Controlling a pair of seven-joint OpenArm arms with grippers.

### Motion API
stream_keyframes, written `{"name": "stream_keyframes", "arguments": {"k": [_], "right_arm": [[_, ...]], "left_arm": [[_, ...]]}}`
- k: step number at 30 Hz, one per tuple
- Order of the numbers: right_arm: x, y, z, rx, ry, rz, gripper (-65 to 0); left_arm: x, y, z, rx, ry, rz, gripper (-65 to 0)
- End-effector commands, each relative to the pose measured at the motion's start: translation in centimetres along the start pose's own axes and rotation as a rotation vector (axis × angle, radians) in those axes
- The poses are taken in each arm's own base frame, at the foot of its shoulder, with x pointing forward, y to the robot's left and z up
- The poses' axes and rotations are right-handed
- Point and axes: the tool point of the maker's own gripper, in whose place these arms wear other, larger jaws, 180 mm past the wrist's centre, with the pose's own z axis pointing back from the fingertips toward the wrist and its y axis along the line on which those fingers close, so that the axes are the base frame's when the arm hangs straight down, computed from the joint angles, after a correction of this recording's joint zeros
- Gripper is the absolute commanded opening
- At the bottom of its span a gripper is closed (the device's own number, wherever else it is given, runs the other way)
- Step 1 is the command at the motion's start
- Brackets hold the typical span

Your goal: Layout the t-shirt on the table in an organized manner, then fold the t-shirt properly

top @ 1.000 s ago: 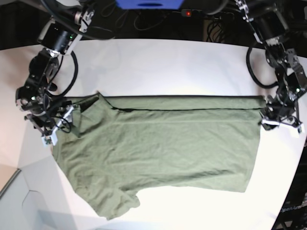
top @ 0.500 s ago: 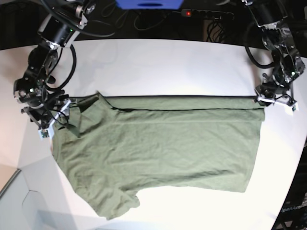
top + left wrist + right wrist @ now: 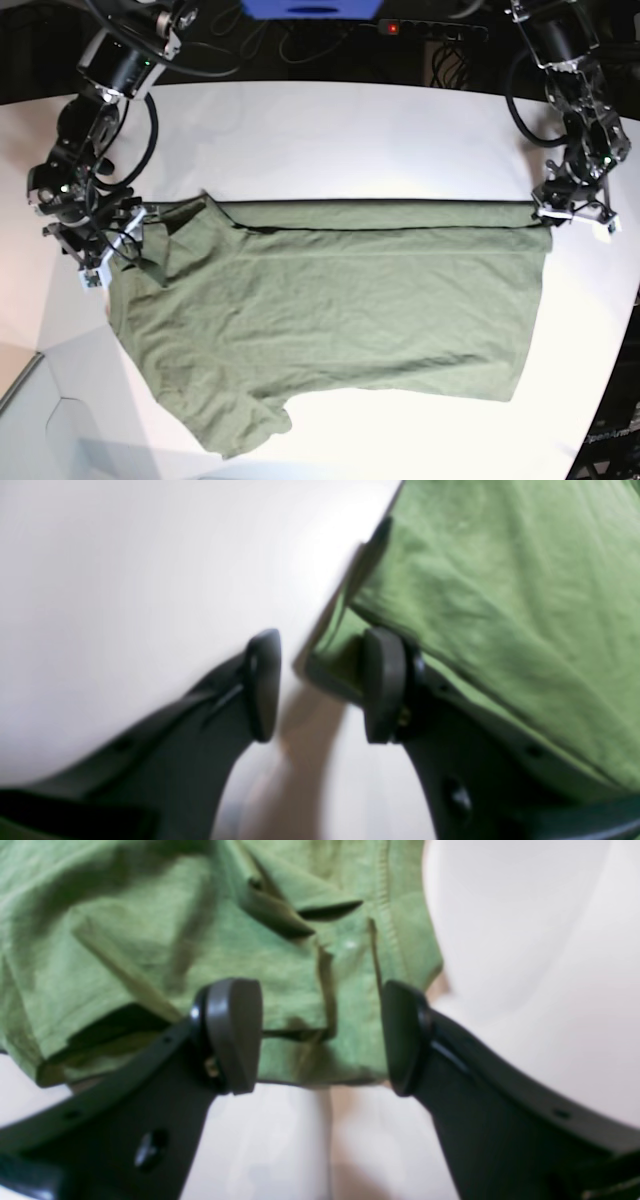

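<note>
The olive-green t-shirt (image 3: 340,310) lies spread on the white table (image 3: 330,140), its far edge folded over in a straight line, one sleeve at the near left. My left gripper (image 3: 575,216) is open at the shirt's far right corner. In the left wrist view the gripper (image 3: 322,685) is empty, with one finger (image 3: 385,685) against the shirt's edge (image 3: 500,595). My right gripper (image 3: 108,260) is open over the shirt's crumpled left end. In the right wrist view the gripper (image 3: 320,1037) hangs above the wrinkled fabric (image 3: 300,965), and its jaws hold nothing.
A blue device (image 3: 310,8), black cables and a power strip with a red light (image 3: 392,27) lie along the table's back edge. A grey panel (image 3: 40,420) sits at the near left corner. The table's edge runs close beside the left gripper.
My left gripper has moved from the shirt's right edge back to its far right corner. My right gripper has shifted slightly back and left. The shirt lies as before.
</note>
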Motion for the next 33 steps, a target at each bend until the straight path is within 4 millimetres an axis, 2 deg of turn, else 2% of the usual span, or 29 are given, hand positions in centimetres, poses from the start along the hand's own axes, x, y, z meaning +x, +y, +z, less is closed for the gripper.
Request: {"name": "stream_keyframes", "arguments": {"k": [1,10,15,18,22,26,30,31,33], "right_arm": [[1.8,-1.0,0.6,-0.025,-0.055,0.008,-26.9],[2.0,-1.4,0.7,-0.033,-0.058,0.013,-26.9],[2.8,-1.9,1.9,-0.065,-0.091,0.032,-26.7],[3.5,-2.0,2.6,-0.08,-0.114,0.044,-26.7],[3.6,-2.0,2.7,-0.082,-0.116,0.043,-26.7],[2.6,-2.0,2.7,-0.081,-0.095,0.045,-26.7],[2.6,-2.0,2.7,-0.082,-0.095,0.046,-26.7],[2.5,-2.0,2.7,-0.082,-0.094,0.046,-26.7],[1.9,-2.0,2.7,-0.08,-0.08,0.047,-26.7]], "left_arm": [[1.9,0.3,0.3,0.008,-0.044,-0.012,-38.8],[2.4,-0.1,0.1,0.001,-0.052,-0.008,-40.5],[2.3,-0.2,0.0,0.0,-0.05,-0.009,-40.5],[1.6,-1.5,-0.3,-0.023,-0.029,-0.042,-40.5],[1.2,-2.1,-0.4,-0.033,-0.019,-0.058,-40.5],[1.3,-2.0,-0.4,-0.032,-0.019,-0.058,-40.6],[1.1,-1.9,-0.4,-0.03,-0.015,-0.064,-40.9],[1.0,-1.9,-0.4,-0.029,-0.013,-0.064,-42.1],[0.9,-1.8,-0.4,-0.028,-0.011,-0.064,-49.7]]}}
